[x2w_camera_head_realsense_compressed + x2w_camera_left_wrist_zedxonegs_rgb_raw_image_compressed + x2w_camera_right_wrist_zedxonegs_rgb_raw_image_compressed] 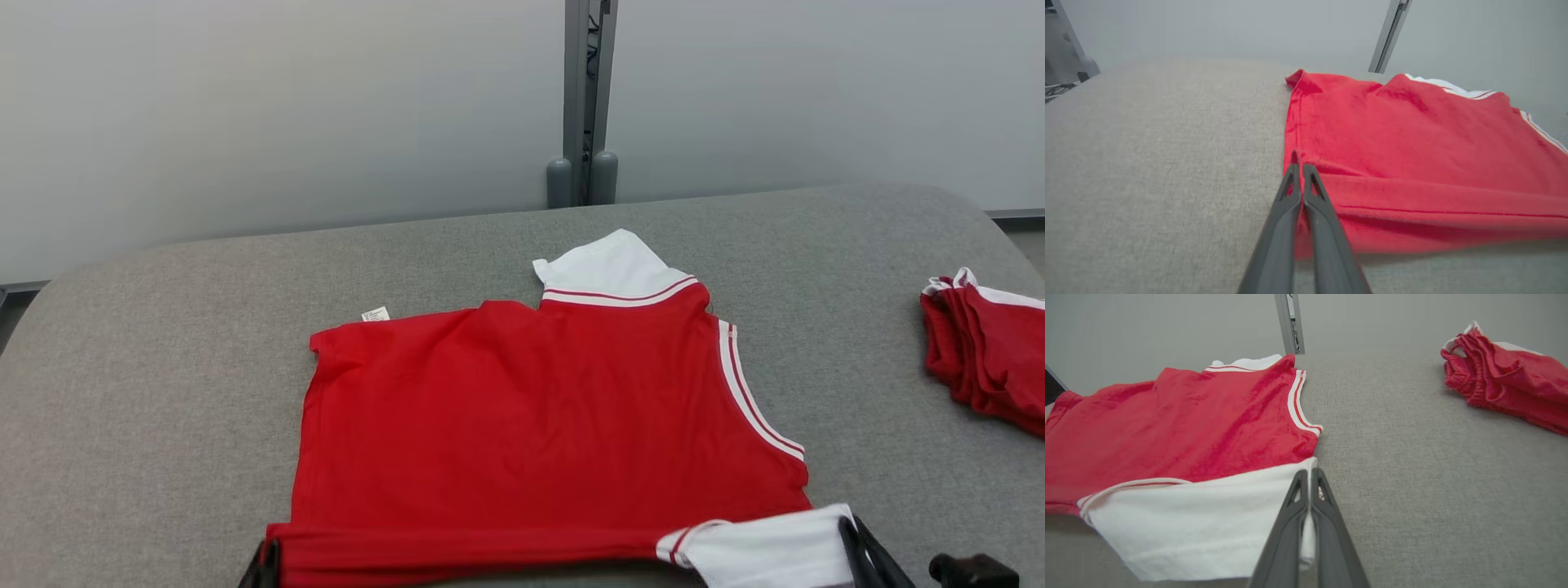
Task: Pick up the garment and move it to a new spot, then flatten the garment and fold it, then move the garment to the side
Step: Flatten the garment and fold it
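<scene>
Left of the red pile [984, 359], the garment [531, 408] lies mostly flat. Left gripper [1300, 165] pinches its near red corner, right gripper [1310, 473] its white sleeve corner. Relocating, flattening look done; fold seemingly starting; shift aside remains.

Grey fabric tabletop [163, 392], pale wall panels [245, 106], metal post [584, 82] btwn

R gripper [1309, 475] was clamped on the white edge of the red garment [1180, 428], cloth pinched btwn its jaws. A 2nd red pile [1506, 375] lay well apart on the grey surface [1433, 477].
</scene>
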You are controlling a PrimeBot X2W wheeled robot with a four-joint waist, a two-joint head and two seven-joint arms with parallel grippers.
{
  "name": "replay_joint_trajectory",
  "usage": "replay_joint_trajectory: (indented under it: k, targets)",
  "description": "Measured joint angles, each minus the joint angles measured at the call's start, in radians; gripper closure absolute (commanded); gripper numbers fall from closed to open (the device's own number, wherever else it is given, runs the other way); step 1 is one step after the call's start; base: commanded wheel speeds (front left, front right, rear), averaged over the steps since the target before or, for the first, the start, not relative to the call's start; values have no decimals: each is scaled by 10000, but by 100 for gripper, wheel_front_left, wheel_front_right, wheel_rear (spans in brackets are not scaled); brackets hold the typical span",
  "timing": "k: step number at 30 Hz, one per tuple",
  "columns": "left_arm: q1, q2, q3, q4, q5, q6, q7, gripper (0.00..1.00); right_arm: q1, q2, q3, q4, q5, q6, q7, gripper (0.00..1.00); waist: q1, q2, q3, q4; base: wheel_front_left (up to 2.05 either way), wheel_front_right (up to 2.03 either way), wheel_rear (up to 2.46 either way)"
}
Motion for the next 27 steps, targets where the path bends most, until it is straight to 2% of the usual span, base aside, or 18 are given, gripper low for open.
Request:
replay_joint_trajectory:
  k: [7, 13, 20, 27]
  targets:
    - [-1011, 13, -270, -840, 150, -100, -2, 100, -1360, 69, 125, -255, -127, 0, -2, 100, 0, 0, 376, 138, 0, 0, 0]
    - [-1759, 13, -464, -424, 353, -178, 0, 100, -2392, 12, 109, 107, -322, 0, 0, 100, 0, 0, 781, 252, 0, 0, 0]
    - [-2801, 10, -499, 117, 577, -207, 0, 100, -3512, 10, -384, 516, -566, 0, 0, 100, 0, 0, 1501, 373, 0, 0, 0]
    - [-3452, 13, -472, 571, 761, -203, 0, 100, -4235, 65, -205, 926, -734, 0, 0, 100, 0, 0, 2144, 486, 0, 0, 0]
